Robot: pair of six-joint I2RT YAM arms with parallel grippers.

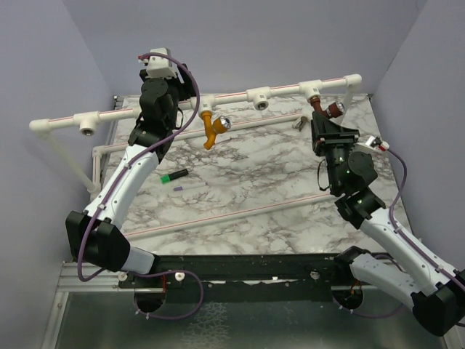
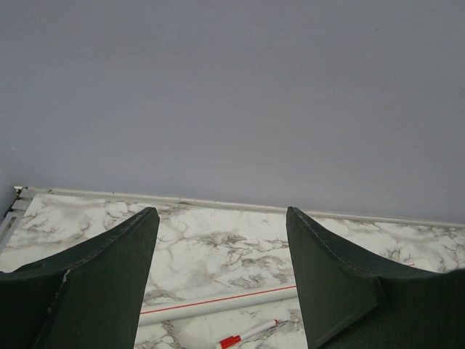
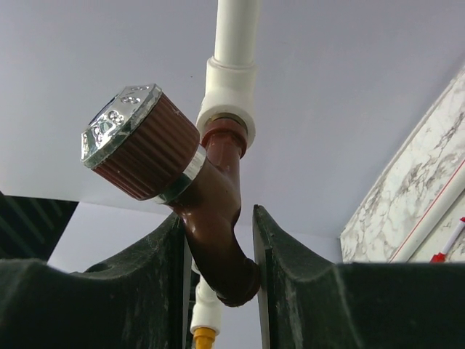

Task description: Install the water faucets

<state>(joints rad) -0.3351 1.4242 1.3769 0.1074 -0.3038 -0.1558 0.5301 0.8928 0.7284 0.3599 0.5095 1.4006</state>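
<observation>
gripping the brown tap by its curved spout with the right claw, squeezed shut on it, likely to twist the neck tight into the fitting on the white pipe. hanging from the same pipe further left, the orange tap, seemingly seated. holding nothing in the left claw: fingers spread wide, raised above the surface, facing the back wall, probably parked out of the way.

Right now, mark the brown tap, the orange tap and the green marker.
brown tap [image 3: 216, 218]: right wrist view, on its curved spout.
orange tap [image 1: 211, 131]: top view, on the middle of its body.
green marker [image 1: 173, 176]: top view, on the middle of its barrel.
</observation>
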